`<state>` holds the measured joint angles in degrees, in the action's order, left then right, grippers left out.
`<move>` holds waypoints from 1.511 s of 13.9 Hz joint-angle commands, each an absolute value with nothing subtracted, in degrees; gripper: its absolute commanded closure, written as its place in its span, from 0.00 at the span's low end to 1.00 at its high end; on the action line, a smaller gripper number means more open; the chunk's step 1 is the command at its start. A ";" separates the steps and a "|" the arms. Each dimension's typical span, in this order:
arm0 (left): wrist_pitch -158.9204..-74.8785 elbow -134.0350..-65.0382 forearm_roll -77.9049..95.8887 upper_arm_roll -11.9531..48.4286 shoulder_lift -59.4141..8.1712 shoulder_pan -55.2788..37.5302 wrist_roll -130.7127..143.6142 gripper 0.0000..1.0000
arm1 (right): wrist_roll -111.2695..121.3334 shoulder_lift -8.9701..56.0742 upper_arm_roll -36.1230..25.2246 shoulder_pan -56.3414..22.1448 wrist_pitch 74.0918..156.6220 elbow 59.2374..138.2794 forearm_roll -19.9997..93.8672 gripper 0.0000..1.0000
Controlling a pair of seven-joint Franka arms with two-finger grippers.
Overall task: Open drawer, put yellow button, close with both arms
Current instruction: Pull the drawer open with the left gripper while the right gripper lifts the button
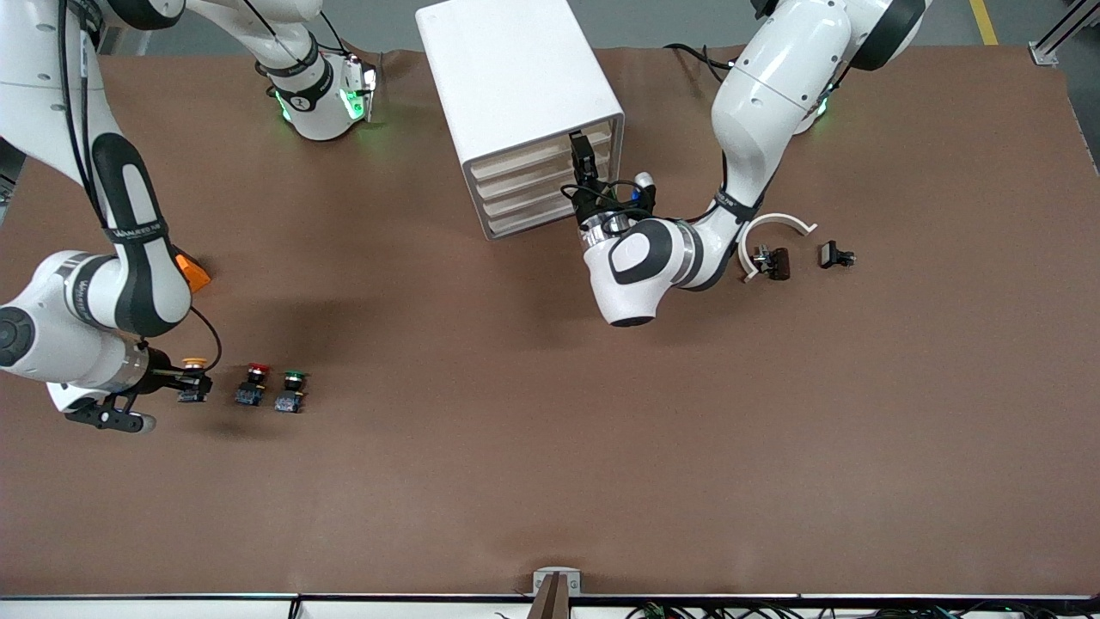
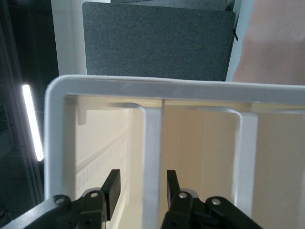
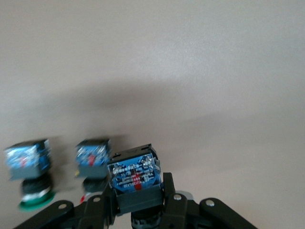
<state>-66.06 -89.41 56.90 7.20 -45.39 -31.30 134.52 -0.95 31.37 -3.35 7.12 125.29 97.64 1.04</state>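
The yellow button [image 1: 195, 376] stands at the right arm's end of the table, first in a row with a red-capped [image 1: 254, 383] and a green-capped one [image 1: 292, 391]. My right gripper [image 1: 179, 379] is shut on it, and its blue base block [image 3: 133, 174] sits between the fingers [image 3: 169, 191]. I cannot tell whether it is off the table. The white cabinet [image 1: 516, 77] has all its drawers pushed in. At the uppermost drawer [image 1: 524, 163] my left gripper [image 1: 583, 159] [image 2: 142, 186] is open, its fingers [image 2: 113, 187] either side of a white ridge [image 2: 152, 157] without touching it.
An orange box [image 1: 194, 273] lies partly hidden by the right arm. A white curved piece [image 1: 776, 230] and two small black parts [image 1: 772, 262] [image 1: 835, 255] lie at the left arm's end of the table, beside the left forearm.
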 commanded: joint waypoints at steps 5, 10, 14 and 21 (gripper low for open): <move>-66.89 -91.14 57.57 7.03 -44.12 -31.64 134.74 1.00 | -7.20 17.68 -3.34 5.98 103.13 95.46 1.84 1.00; -66.71 -90.79 57.13 6.94 -44.12 -30.41 134.47 1.00 | -10.00 12.48 -3.34 5.80 91.34 91.15 3.16 1.00; -66.71 -89.74 55.82 6.68 -44.38 -27.25 134.38 1.00 | -20.20 12.39 -3.16 1.42 89.47 89.65 3.25 1.00; -66.80 -86.40 51.24 6.42 -44.82 -21.72 134.30 1.00 | -31.98 12.22 -3.08 -2.90 89.03 89.74 5.71 1.00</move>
<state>-66.74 -86.74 53.68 7.02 -45.27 -23.60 134.19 -28.70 12.13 -2.80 -2.25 90.08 90.81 4.33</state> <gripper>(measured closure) 0.912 0.599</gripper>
